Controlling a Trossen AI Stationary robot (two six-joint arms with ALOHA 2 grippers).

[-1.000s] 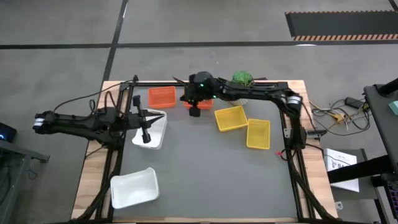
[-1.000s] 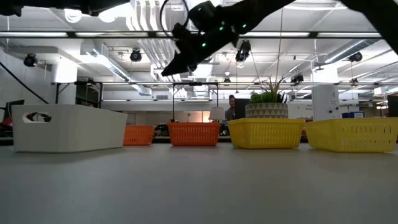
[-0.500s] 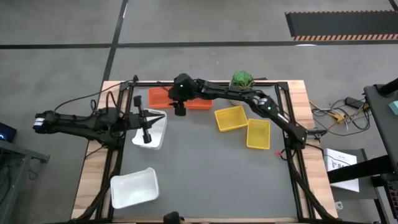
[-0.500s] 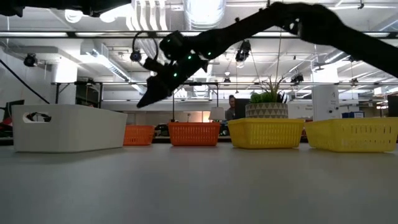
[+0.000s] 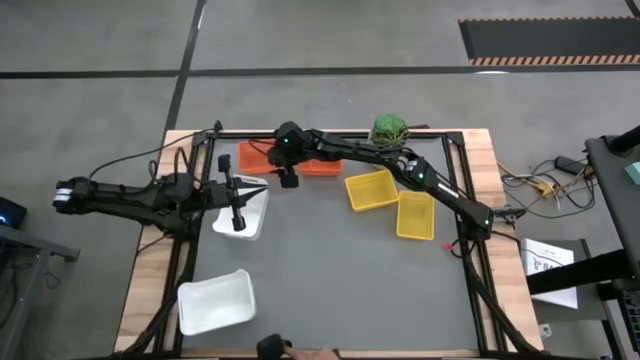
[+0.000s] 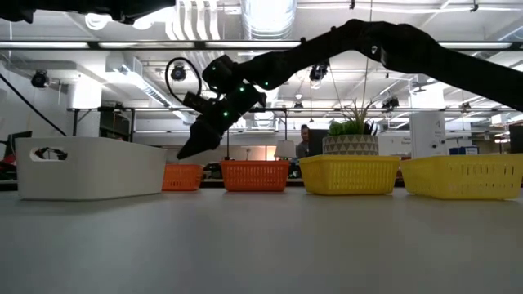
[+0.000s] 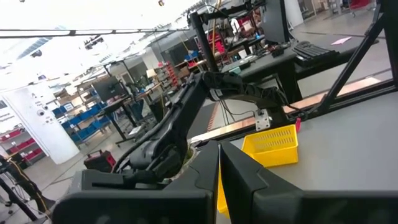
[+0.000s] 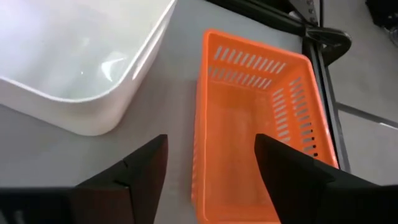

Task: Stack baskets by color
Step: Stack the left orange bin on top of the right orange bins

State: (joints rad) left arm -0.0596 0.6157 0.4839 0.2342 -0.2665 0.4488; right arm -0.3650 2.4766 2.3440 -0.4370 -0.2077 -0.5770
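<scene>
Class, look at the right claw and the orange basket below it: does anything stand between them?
Nothing visible does. The right claw is open over the orange basket, which looks empty, and the white basket lies beside it, not in the way.

The right arm reaches far across the back of the counter toward the left side, its wrist pitched downward; the right pincer (image 5: 288,181) hangs with fingers spread wide. The left arm is raised high at the left edge, left pincer (image 5: 237,221) closed tight

Orange baskets (image 5: 260,155), yellow baskets (image 5: 371,190), white baskets (image 5: 215,302), a green plant (image 5: 389,128), a grey table (image 5: 330,280).
</scene>
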